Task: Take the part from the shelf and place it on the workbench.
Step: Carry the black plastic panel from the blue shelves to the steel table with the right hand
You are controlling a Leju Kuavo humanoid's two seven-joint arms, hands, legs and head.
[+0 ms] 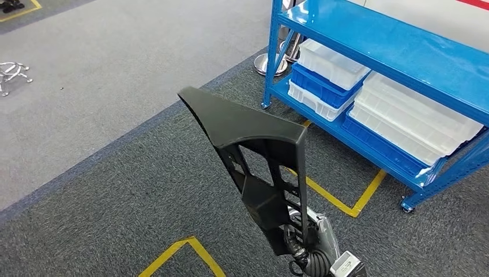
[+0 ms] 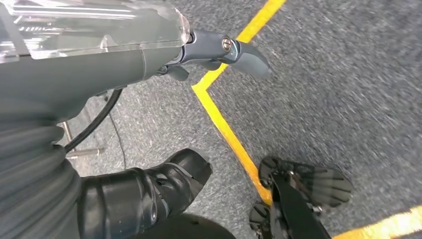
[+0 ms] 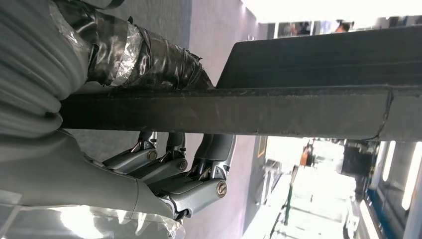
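Part (image 1: pixel 254 135), black, gripped upright by right robot hand (image 3: pixel 169 164); left robot hand (image 2: pixel 214 55) open. Blue shelf (image 1: pixel 403 55) carrying stacked clear and blue bins (image 1: pixel 328 75), contents indiscernible.

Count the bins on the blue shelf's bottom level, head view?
4 at least: a clear bin on a blue bin on another clear bin; a larger clear bin beside them. Blue plastic below it may be more bins.
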